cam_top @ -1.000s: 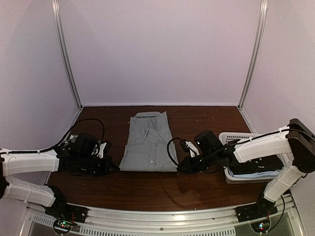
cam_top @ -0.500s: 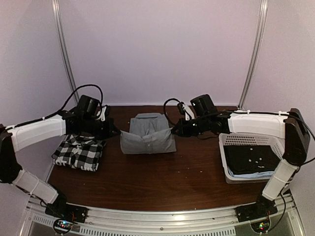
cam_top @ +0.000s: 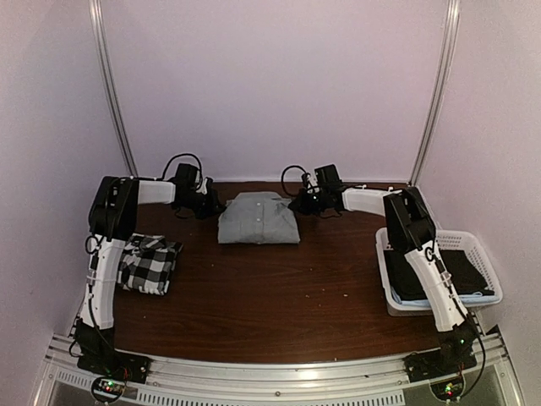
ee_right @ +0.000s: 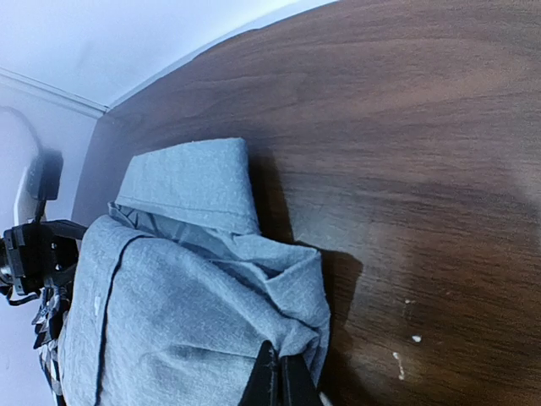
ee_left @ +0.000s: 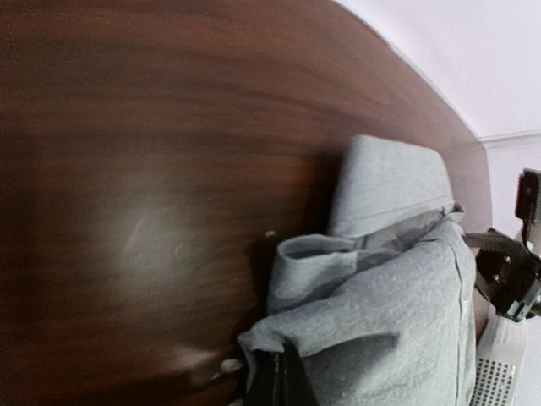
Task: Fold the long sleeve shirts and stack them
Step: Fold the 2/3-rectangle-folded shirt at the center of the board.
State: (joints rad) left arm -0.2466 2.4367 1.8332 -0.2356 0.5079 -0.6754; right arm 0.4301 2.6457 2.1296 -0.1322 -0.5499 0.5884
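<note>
The grey shirt (cam_top: 259, 222) lies folded to a small rectangle at the back middle of the table. My left gripper (cam_top: 215, 205) is at its far left corner, shut on the cloth's edge; the left wrist view shows the pinched grey fabric (ee_left: 372, 304) and the gripper (ee_left: 279, 381). My right gripper (cam_top: 297, 204) is at its far right corner, shut on the cloth there; the right wrist view shows the shirt (ee_right: 186, 296) and the gripper (ee_right: 281, 381). The black-and-white checked shirt (cam_top: 145, 263) lies folded at the left of the table, free of both grippers.
A white basket (cam_top: 477, 245) with dark and light-blue clothes in it stands at the right edge. The booth's back wall (cam_top: 270, 93) is right behind the grey shirt. Small white crumbs (ee_right: 406, 338) lie on the brown table.
Both grippers carried the grey shirt's near edge up and over to the far edge, folding it in half. The arms now stretch to the back of the table.
</note>
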